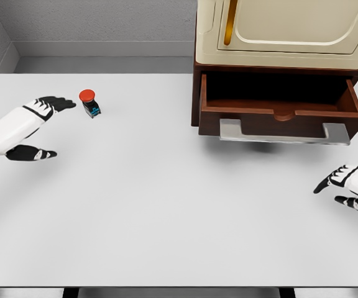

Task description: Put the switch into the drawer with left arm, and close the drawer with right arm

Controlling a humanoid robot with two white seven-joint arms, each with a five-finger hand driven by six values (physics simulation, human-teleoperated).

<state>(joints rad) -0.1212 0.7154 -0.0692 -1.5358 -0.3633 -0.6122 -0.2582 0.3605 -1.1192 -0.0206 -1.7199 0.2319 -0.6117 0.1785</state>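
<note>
At far left, the left robot hand hovers with fingers spread, holding nothing, its fingertips just beside the small red-capped push-button switch standing on the pale grey surface. Right of centre, the dark brown wooden drawer with a silver handle stands open. The right robot hand rests spread at far right.

We see our left hand, fingers spread, just beside the switch on the desk, the drawer open, our right hand relaxed nearby.
</note>
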